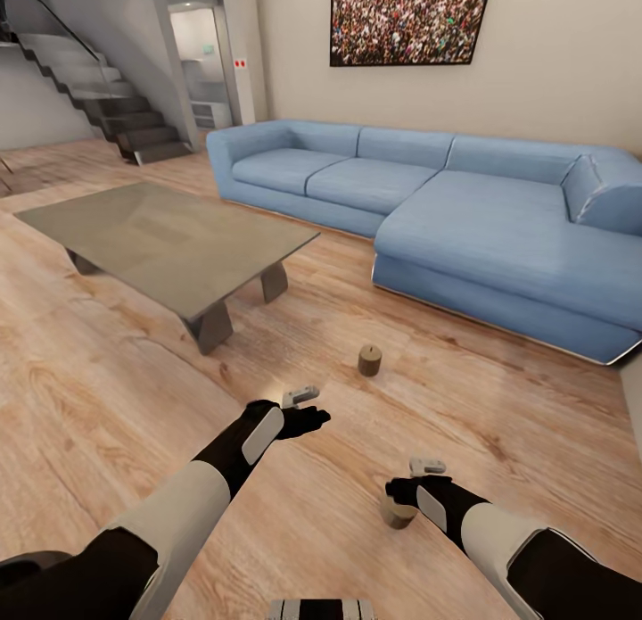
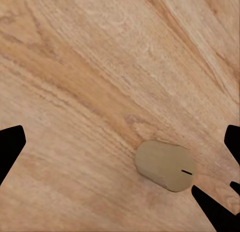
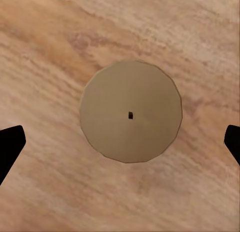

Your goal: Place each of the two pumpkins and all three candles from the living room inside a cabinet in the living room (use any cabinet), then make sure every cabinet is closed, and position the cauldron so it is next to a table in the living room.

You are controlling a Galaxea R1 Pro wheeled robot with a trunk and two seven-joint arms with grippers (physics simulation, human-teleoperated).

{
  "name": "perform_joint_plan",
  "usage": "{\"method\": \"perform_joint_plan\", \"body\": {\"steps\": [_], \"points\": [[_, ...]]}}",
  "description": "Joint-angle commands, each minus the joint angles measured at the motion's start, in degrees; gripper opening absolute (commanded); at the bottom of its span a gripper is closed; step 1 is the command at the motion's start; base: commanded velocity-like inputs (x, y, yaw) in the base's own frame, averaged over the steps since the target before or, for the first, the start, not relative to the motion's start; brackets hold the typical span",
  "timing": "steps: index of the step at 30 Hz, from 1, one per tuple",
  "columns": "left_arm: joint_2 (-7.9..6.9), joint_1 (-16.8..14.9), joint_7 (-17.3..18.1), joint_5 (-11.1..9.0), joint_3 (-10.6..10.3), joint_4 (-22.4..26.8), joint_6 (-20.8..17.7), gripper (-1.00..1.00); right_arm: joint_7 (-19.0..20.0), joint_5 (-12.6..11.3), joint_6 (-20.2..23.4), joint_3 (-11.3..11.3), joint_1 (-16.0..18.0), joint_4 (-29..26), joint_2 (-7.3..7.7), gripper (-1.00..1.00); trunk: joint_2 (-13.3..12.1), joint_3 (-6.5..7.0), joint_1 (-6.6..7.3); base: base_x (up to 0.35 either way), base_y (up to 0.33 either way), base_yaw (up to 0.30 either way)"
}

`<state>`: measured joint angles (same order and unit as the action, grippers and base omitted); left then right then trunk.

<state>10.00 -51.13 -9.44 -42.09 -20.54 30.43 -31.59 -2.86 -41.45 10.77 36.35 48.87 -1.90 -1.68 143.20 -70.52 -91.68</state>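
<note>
My right gripper [image 1: 403, 493] hangs straight above a candle [image 3: 130, 112] on the floor, fingers spread wide on either side and holding nothing, so I judge the step is picking it up; next I must lower squarely and close. My left gripper [image 1: 309, 418], also wide open and empty, points down at the floor beside the same candle; a second candle [image 1: 370, 359] is just ahead, near the coffee table [image 1: 107, 219] and sofa [image 1: 499, 236].

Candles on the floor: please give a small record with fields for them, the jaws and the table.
far candle: upright on the wood floor, between the coffee table and the sofa
near candle: upright, directly under the right gripper
right jaws: open, either side of the near candle
left gripper: open, above bare floor
table top: bare
</note>
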Motion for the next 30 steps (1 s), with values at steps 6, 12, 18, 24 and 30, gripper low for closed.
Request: {"method": "perform_joint_plan", "body": {"steps": [6,12,18,24,30], "points": [[0.00,-0.03,-0.49,-0.53,-0.11,0.07,-0.13,1.00,-0.30,-0.47,0.31,0.48,0.02,-0.13,0.01,1.00,0.12,-1.38,-0.15,0.000,0.000,0.000],[0.00,-0.03,-0.49,-0.53,-0.11,0.07,-0.13,1.00,-0.30,-0.47,0.31,0.48,0.02,-0.13,0.01,1.00,0.20,-2.71,-0.31,0.000,0.000,0.000],[0.00,-0.03,-0.49,-0.53,-0.11,0.07,-0.13,1.00,-0.30,-0.47,0.31,0.48,0.00,-0.13,0.01,1.00,0.28,-4.03,-0.46,0.000,0.000,0.000],[0.00,-0.03,-0.49,-0.53,-0.11,0.07,-0.13,1.00,-0.30,-0.47,0.31,0.48,0.00,-0.13,0.01,1.00,0.36,-5.36,-0.62,0.000,0.000,0.000],[0.00,-0.03,-0.49,-0.53,-0.11,0.07,-0.13,1.00,-0.30,-0.47,0.31,0.48,0.03,-0.13,0.01,1.00,0.44,-6.69,-0.77,0.000,0.000,0.000]]}}
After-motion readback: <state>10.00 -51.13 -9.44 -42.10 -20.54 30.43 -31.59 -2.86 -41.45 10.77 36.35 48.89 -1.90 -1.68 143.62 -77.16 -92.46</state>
